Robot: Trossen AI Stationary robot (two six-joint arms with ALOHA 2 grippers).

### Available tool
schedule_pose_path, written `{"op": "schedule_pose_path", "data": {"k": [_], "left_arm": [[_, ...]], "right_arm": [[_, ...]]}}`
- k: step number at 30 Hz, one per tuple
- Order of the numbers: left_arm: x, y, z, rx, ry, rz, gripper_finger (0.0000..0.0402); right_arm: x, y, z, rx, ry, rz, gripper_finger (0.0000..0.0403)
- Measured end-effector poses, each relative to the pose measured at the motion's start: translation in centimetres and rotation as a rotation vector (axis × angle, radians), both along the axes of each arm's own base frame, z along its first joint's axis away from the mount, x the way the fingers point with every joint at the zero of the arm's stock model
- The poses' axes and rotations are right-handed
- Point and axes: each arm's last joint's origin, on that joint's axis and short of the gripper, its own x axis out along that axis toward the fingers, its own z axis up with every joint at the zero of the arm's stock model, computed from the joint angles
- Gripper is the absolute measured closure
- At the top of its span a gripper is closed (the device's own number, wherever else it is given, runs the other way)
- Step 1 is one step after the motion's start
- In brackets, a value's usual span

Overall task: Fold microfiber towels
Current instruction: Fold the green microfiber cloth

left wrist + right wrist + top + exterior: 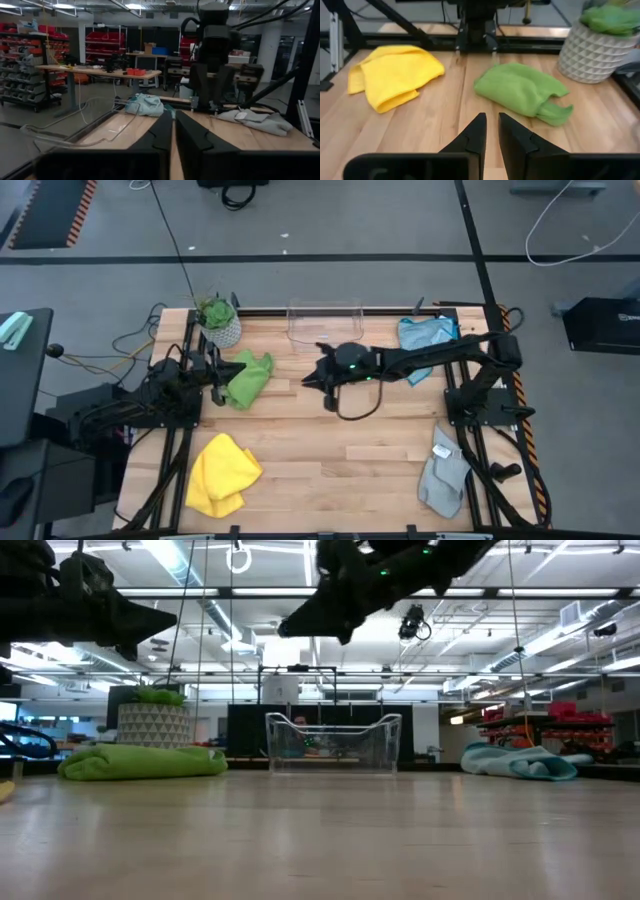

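Observation:
The green towel (250, 378) lies crumpled on the table at the far left; it also shows in the right wrist view (520, 90). The yellow towel (222, 473) lies bunched at the near left. The light blue towel (428, 333) lies at the far right and the pale grey towel (443, 475) at the near right. My left gripper (214, 380) is shut and empty, raised above the table (160, 618) just left of the green towel. My right gripper (308, 378) is slightly open and empty, raised over the table's middle (290, 628), pointing at the green towel.
A clear plastic bin (325, 323) stands at the far edge's middle. A leafy plant in a white patterned pot (218, 322) stands at the far left, behind the green towel. Bare wood lies between the towels in the table's middle and near side.

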Motion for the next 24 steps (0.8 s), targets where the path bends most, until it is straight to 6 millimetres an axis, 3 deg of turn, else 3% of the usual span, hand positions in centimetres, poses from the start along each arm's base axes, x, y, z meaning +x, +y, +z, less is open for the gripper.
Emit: {"op": "schedule_pose_path", "data": {"k": [6,12,15,18,21,24], "left_arm": [[0.4,0.2,-0.8,0.02,0.102,0.008,0.0387],[1.0,0.4,-2.4,-0.035,0.267,0.007,0.0395],[1.3,0.4,-2.9,-0.034,0.337,0.017,0.0392],[1.6,0.3,-3.3,-0.026,0.392,0.043,0.0396],[1.8,0.3,-3.0,0.012,0.379,0.069,0.0397],[1.8,0.3,-2.7,0.024,0.352,0.09,0.0396]], "right_arm": [[3.5,-0.2,-0.8,-0.011,0.055,0.006,0.0319],[4.2,-0.1,0.4,-0.037,0.054,0.003,0.0267],[3.5,0.1,1.3,-0.077,0.041,-0.016,0.0281],[3.2,0.0,1.7,-0.077,0.021,-0.027,0.0325],[4.1,-0.9,0.0,-0.025,0.036,-0.073,0.0356],[5.6,-1.5,-2.8,0.006,0.091,-0.109,0.0345]]}}
